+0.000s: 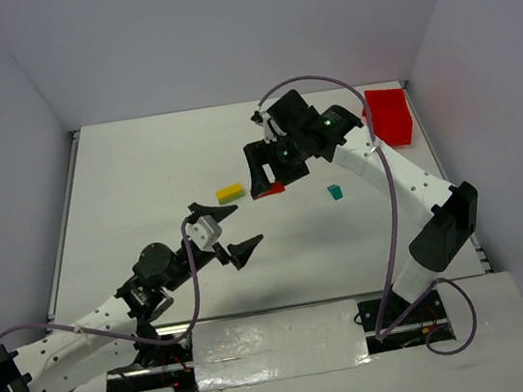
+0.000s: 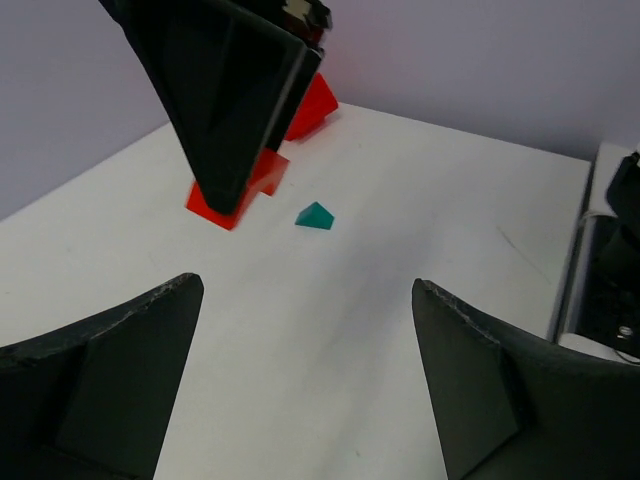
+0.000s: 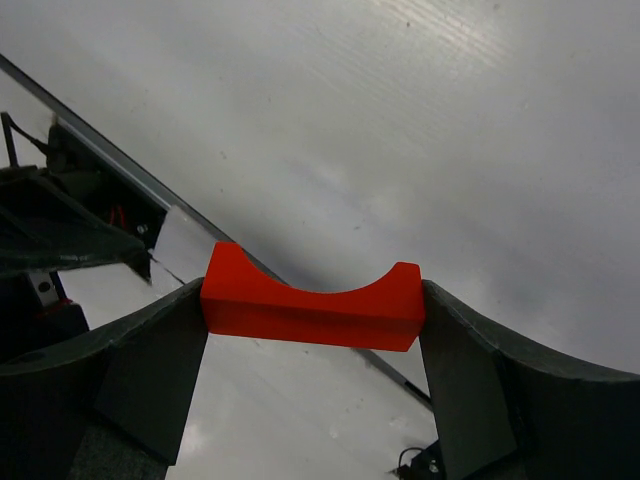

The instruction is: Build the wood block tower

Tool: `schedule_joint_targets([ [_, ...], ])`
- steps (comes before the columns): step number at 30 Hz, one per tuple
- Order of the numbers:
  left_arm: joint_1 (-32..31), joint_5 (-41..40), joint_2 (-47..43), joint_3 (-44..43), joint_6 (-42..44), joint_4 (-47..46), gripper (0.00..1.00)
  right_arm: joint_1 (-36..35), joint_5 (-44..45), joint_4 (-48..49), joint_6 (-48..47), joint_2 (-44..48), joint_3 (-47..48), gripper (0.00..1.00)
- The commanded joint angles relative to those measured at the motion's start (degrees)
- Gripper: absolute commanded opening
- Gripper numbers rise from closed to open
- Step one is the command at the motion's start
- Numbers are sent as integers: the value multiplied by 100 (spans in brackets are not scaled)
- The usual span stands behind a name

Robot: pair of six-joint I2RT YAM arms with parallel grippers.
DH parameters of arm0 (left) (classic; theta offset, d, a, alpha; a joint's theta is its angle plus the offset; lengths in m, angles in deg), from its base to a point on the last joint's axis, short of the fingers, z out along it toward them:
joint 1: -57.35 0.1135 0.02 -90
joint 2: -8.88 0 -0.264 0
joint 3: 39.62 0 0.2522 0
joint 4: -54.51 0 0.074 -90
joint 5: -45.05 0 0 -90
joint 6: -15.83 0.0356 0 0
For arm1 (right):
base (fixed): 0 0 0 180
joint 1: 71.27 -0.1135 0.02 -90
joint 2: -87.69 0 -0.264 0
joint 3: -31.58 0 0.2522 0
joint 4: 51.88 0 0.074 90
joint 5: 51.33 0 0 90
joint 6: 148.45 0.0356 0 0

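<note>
White tabletop (image 1: 142,174), boxed in by pale walls, nothing stacked on it yet. Red piece (image 3: 312,300) with the scooped-out top pinched by its ends between the right gripper (image 3: 312,318) fingers, hanging high just right of the yellow-green bar (image 1: 230,193). Well clear of the surface, not grazing it. Bar lying flat on the table, on its own. Teal wedge (image 1: 336,191) further right of the bar, past the red piece, also alone and apart from both. So zero tower so far, just three loose bits, one of them in hand.

Left gripper (image 1: 248,224) spread wide with nothing in it, moving in the air toward the red piece and pointing roughly that way. Big red bin (image 1: 389,116) way off to the right of the bar at the far corner, not part of the build.

Guessing at the next bit: passing the red piece to the left gripper. Stuff to worry about, judging purely from the layout:

- Grip only on the end faces, so liable to pop out with a slight twist.
- Coming in too low from the right and shoving the left gripper sideways instead of landing between its fingers.
- Letting go before the left fingers have hold and watching it fall.
- Left fingers sitting that near the right gripper, so an easy bump with both arms converging.
</note>
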Motion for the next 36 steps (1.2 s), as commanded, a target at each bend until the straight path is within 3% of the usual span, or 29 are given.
schedule_joint_targets([
  [1,-107,-610,210,-254,952,-534,98,-297,70,-415,-161,272,4,0],
  [13,-169,-619,405,-290,1392,-489,82,-833,-80,7,-100,519,-473,1],
  [20,-177,-267,317,-439,1366,-76,48,-825,-317,227,-56,519,-394,1],
  [22,-177,-267,256,-395,1366,-41,44,-816,-405,280,-47,563,-411,1],
  [23,-177,-267,177,-386,1366,-32,37,-816,-475,350,-39,598,-429,1],
  [27,-177,-320,18,-430,1366,64,23,-825,-686,535,-12,721,-604,4],
  [30,-177,-294,62,-632,1339,353,13,-816,-818,745,-21,809,-753,13],
  [32,-177,-267,149,-789,1226,555,0,-798,-923,1017,-21,896,-937,36],
  [35,-177,-311,194,-782,1120,522,0,-746,-1142,1421,111,985,-1096,44],
  [36,-177,-320,176,-747,1068,469,0,-702,-1152,1492,154,1011,-1149,54],
])
